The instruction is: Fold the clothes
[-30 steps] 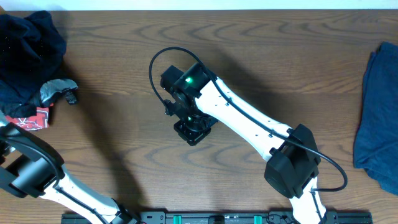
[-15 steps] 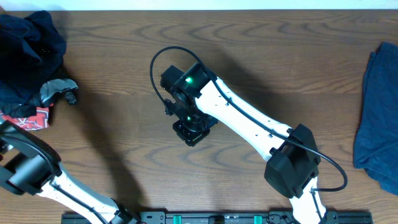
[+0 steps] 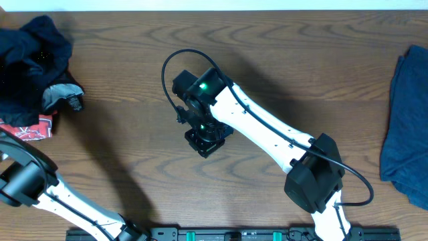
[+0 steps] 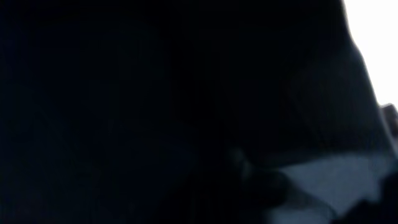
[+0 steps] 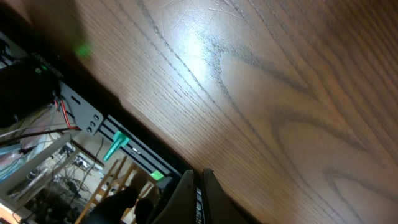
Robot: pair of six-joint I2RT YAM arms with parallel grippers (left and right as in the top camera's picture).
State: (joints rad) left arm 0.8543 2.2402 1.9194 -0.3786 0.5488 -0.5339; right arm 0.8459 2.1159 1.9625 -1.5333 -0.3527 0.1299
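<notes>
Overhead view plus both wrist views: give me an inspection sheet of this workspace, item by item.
Surface: wooden table, bare wood between the two lots of cloth.
Job's things: crumpled navy clothes at the far left corner, with a grey piece and a red patterned piece at their edge; blue piece lying loose at the right edge.
Clutter: nothing seen.
Grippers: right gripper, fingers shut over bare wood mid-table; left gripper shut, hidden overhead, dark cloth filling its camera.
Cables: black cable loops off the right wrist, apart from the cloth.
Surroundings: black rail along the near edge; wires below it.
</notes>
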